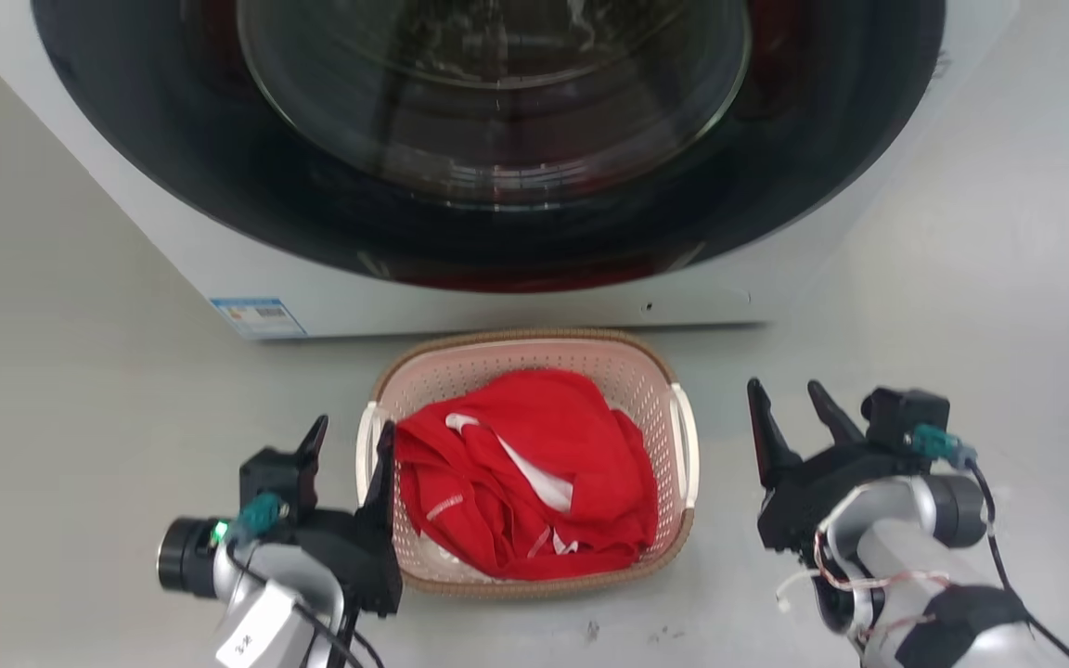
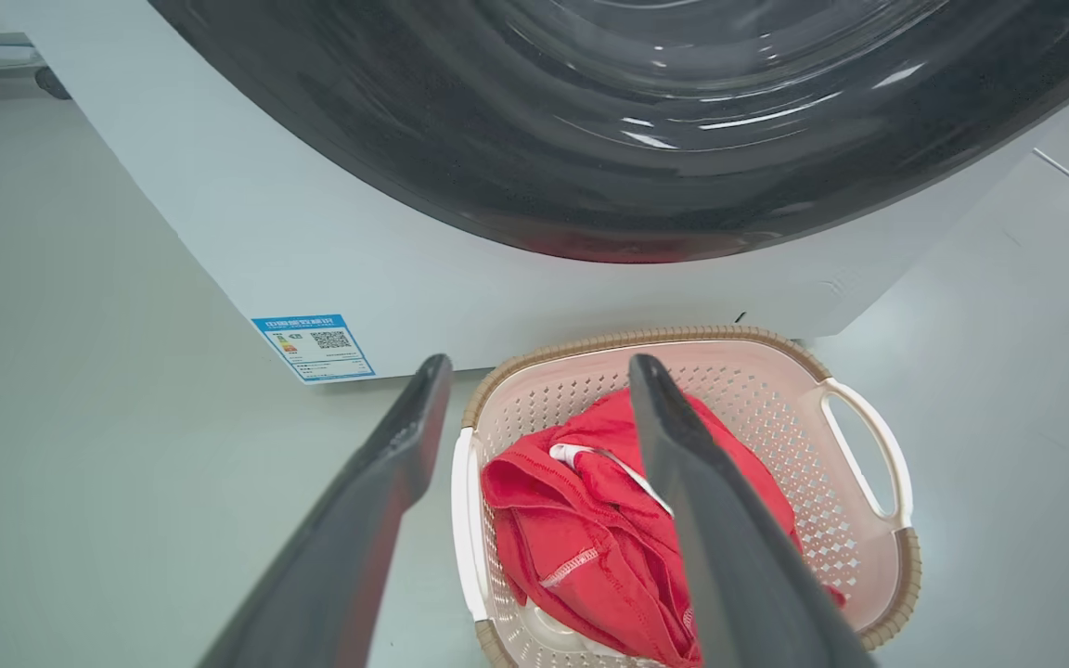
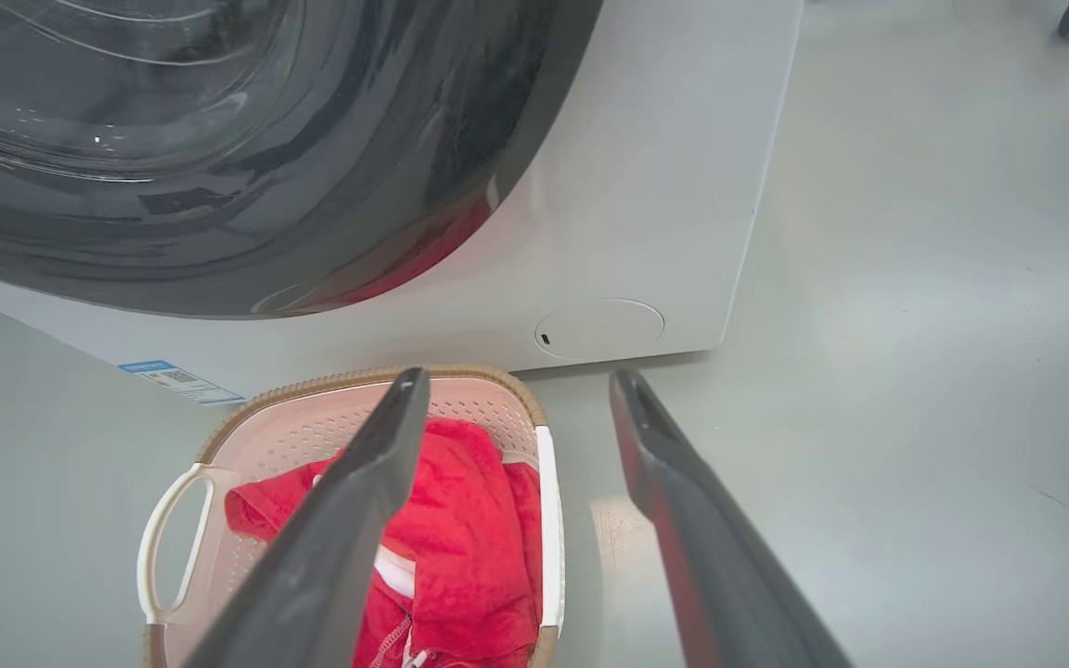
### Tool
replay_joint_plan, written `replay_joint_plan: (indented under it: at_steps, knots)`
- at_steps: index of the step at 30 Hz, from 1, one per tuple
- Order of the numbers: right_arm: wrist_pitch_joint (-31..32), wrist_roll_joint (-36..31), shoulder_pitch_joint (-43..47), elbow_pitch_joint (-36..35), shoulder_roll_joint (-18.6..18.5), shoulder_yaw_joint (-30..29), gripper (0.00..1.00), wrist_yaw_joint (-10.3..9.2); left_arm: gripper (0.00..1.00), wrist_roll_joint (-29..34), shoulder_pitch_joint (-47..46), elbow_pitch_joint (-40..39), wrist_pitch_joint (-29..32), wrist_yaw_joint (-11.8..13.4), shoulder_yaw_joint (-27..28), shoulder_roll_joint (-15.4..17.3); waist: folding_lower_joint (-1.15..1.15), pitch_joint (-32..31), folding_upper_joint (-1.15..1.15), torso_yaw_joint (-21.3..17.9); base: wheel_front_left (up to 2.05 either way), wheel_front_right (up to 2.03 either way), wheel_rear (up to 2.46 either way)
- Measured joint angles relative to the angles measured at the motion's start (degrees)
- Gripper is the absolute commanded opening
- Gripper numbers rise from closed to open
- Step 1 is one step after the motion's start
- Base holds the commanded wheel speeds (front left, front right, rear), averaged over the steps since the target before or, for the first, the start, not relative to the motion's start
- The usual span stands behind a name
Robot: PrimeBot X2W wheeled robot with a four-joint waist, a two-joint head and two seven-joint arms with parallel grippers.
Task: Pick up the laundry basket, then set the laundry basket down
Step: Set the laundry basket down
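One laundry basket (image 1: 516,357) sits on the grey floor (image 1: 80,445), its brown woven-look rim around pale perforated walls. It has two white handles, one on each short side. Inside it lies one crumpled red garment (image 1: 534,473) with white trim, heaped towards the basket's near end and covering most of the bottom; whether more cloth lies beneath it cannot be told.

At the basket's left handle (image 1: 366,445) is the left gripper (image 1: 352,436), its two dark fingers spread, one outside the basket wall and one over the inside. In the left wrist view the handle (image 2: 465,520) shows between them. Whether either finger touches the plastic cannot be told.

Off the basket's right handle (image 1: 686,445), clear of it and over bare floor, is the right gripper (image 1: 785,394), fingers parted and holding nothing.

Just behind the basket's far rim stands one white washing machine (image 1: 534,306) with a large dark round glass door (image 1: 497,111). One blue label (image 1: 256,317) is stuck low on its front, behind and to the left of the basket.
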Motion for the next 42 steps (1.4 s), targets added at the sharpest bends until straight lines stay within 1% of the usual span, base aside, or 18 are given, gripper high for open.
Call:
replay_joint_plan:
  at_steps: [4,10,11,18,22,26,32,42]
  knots:
    - [0.0,-2.71,5.13,-4.68,-0.74,-2.5,1.0,-0.05,1.0,3.11,5.66,-3.75,0.0,0.0,3.05,0.12,-0.01,-3.25,0.0,-0.06,0.0,0.0,0.0]
    - [0.0,-7.17,13.09,-9.99,-0.81,-8.8,1.0,-0.05,1.0,7.6,14.0,-10.2,0.0,0.01,7.55,-0.1,0.0,-8.03,-0.01,-0.2,0.0,0.0,0.0]
    - [0.0,-7.17,13.09,-9.99,-0.81,-8.8,1.0,-0.05,1.0,7.6,14.0,-10.2,0.0,0.01,7.55,-0.1,0.0,-8.03,-0.01,-0.2,0.0,0.0,0.0]
    - [-0.01,-13.27,22.42,-16.64,-0.74,-15.43,1.0,-0.07,1.0,13.41,22.46,-17.9,0.0,0.03,12.39,-0.7,0.0,-13.15,0.0,-0.26,0.0,0.0,0.0]
    - [0.0,-17.17,26.86,-20.94,0.45,-18.46,1.0,-0.07,1.0,16.11,27.08,-22.39,0.0,0.04,14.74,-1.03,0.0,-15.68,0.0,-0.26,0.0,0.0,0.0]
    - [-0.01,-20.5,31.49,-25.44,1.79,-21.79,1.0,-0.07,1.0,18.26,31.11,-26.16,-0.01,0.04,17.04,-2.22,0.0,-17.86,0.0,-0.33,0.0,0.0,0.0]
    - [0.0,-25.16,37.4,-31.16,3.53,-26.02,1.0,-0.08,1.0,20.97,34.87,-30.95,-0.01,0.04,19.67,-2.75,0.0,-19.91,0.0,-0.42,0.0,0.0,0.0]
    - [-0.01,-30.71,40.2,-37.1,5.37,-29.18,1.0,-0.23,1.0,23.17,36.38,-35.1,-0.01,0.04,20.31,-3.91,0.01,-19.87,0.0,-0.73,0.0,0.0,0.0]
